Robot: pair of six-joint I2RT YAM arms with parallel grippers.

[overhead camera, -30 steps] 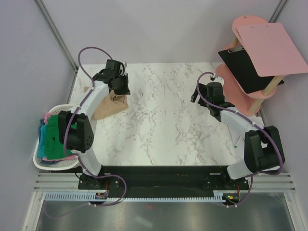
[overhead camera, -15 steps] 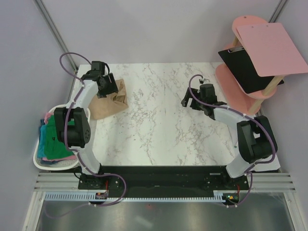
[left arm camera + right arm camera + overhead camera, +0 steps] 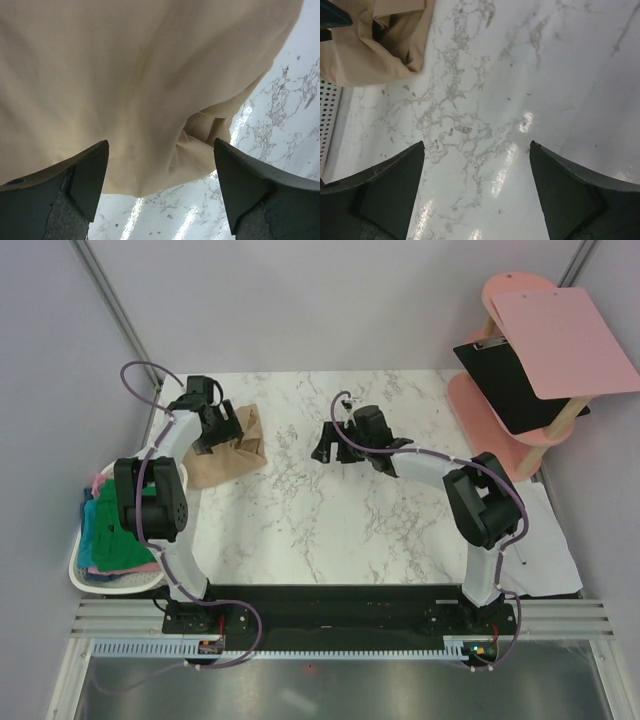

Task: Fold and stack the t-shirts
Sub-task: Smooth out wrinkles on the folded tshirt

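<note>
Top external view is showing one tan t-shirt (image 3: 222, 460) lying crumpled at the far left of the marble worktop (image 3: 330, 530). Near it, off the worktop's left edge, one white slatted laundry basket (image 3: 74, 575) is holding three more: a green t-shirt (image 3: 116, 526), a teal-blue t-shirt (image 3: 92, 544) and a pink t-shirt (image 3: 97, 483).

The left claw (image 3: 228, 428) is hovering over the tan cloth with both fingers spread wide, pinching nothing. The right claw (image 3: 325, 447) is hanging spread above bare marble, to the right of that shirt and apart from it.

Two clipboards, one black clipboard (image 3: 510, 380) and one pink clipboard (image 3: 565, 340), are sitting on the pink stand (image 3: 470, 405); any writing on them is too small to read.
</note>
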